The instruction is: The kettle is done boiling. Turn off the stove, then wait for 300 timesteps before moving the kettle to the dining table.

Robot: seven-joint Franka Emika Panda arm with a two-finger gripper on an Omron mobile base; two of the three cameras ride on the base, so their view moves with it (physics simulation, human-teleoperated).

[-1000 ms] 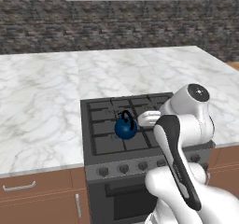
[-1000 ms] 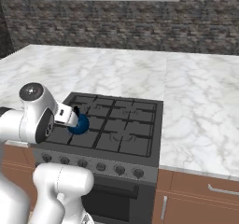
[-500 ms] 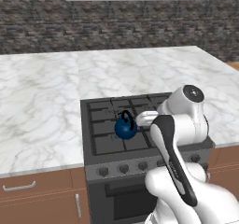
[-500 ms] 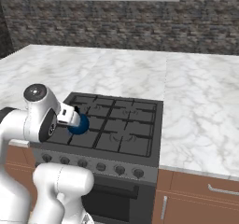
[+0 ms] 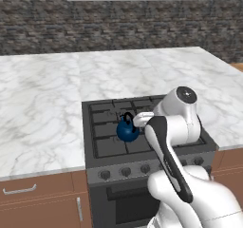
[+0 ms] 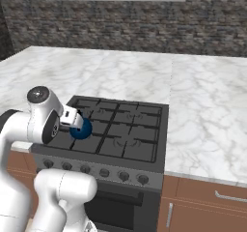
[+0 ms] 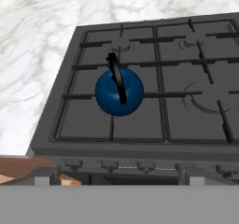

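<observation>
The blue kettle [image 7: 119,92] sits on the near left grate of the stove [image 7: 186,120], its black handle up. The gripper [image 7: 119,178] hangs above the stove's near edge, fingers spread wide, holding nothing, with the kettle just past them.

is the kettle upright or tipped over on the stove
Upright. The kettle sits on the stove grate with its black handle arching over the top, round body level.

We saw a glossy blue kettle [image 7: 119,92] w/ black handle on matt dark-grey stove [image 7: 140,143], rough-looking black grates; smooth veined marble counter [image 5: 42,108], brown wood cabinets [image 5: 42,198], rough stone wall [image 5: 95,27].
</observation>
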